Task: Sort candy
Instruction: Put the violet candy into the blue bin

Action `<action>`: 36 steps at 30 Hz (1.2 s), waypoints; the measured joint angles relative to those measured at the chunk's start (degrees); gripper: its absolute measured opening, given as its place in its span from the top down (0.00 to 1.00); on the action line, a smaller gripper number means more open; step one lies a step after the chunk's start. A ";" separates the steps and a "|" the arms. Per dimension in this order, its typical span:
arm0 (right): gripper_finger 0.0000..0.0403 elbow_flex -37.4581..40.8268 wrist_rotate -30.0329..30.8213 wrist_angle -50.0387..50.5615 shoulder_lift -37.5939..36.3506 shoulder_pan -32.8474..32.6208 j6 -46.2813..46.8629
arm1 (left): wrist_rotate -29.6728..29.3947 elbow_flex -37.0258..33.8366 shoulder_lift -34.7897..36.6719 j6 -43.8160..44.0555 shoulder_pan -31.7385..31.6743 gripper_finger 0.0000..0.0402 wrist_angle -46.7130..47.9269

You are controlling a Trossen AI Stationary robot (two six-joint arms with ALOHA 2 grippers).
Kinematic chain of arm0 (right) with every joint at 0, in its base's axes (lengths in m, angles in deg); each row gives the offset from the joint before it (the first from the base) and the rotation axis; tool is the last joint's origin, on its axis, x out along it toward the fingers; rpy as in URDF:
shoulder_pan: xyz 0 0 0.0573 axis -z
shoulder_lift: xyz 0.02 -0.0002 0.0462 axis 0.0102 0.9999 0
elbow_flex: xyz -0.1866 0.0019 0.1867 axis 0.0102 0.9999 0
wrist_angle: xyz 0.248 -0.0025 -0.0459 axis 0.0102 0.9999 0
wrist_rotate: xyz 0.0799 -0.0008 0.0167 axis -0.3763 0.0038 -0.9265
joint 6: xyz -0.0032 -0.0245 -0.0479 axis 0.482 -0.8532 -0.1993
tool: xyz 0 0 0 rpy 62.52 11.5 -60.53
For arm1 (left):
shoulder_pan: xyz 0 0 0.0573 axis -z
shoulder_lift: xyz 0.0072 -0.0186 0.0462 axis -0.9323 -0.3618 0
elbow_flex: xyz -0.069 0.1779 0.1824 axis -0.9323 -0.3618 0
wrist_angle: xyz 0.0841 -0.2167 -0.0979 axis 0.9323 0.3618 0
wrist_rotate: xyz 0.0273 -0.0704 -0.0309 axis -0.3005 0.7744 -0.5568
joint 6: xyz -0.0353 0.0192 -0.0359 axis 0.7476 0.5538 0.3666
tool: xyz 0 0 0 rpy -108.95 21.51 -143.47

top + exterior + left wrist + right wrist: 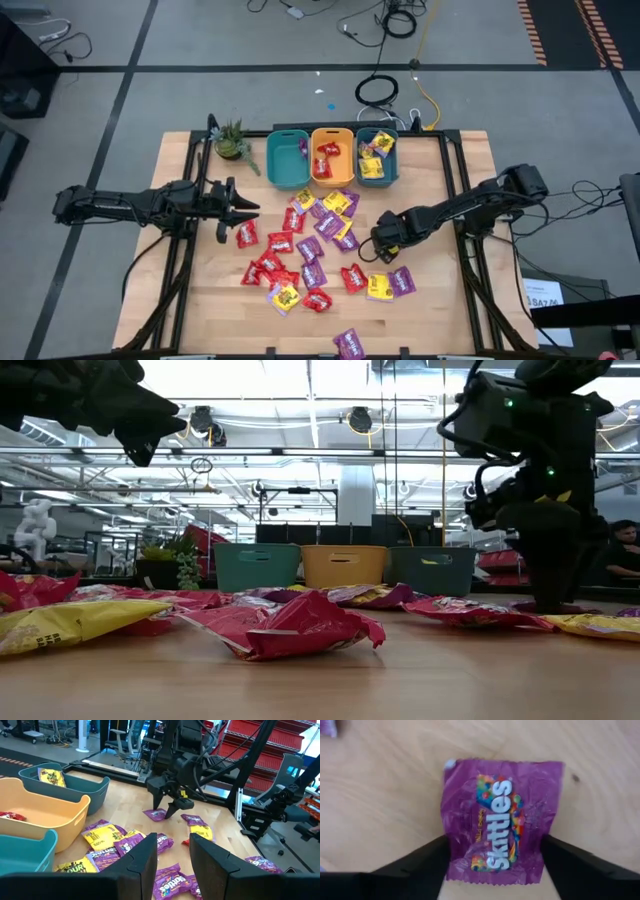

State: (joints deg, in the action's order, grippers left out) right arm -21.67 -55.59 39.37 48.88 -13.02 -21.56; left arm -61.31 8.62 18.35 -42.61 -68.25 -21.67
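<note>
Where right pincer [492, 852] straddles purple packet [497, 820] unclenched, packet's lower edge in view; left pincer [172, 857] parted, empty.

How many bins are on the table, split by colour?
teal bins: 2
orange bin: 1
Total: 3

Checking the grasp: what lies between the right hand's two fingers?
A purple candy packet lies flat on the table between the right hand's open fingers, seen in the right wrist view.
</note>
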 joint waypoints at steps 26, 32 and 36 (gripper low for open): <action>0.93 -28.63 12.26 -9.75 -10.43 15.38 -37.57 | 0.02 0.00 -0.02 0.00 -0.01 0.69 0.00; 0.92 -45.27 8.06 -16.31 3.26 22.16 -55.24 | 0.02 0.00 -0.01 0.00 0.00 0.69 0.02; 0.92 -56.92 7.92 -16.50 15.19 25.43 -58.02 | 0.02 0.00 -0.02 0.00 -0.02 0.69 0.02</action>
State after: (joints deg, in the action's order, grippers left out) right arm -78.58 -47.67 22.87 64.07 12.41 -79.58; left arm -61.29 8.62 18.33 -42.61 -68.27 -21.64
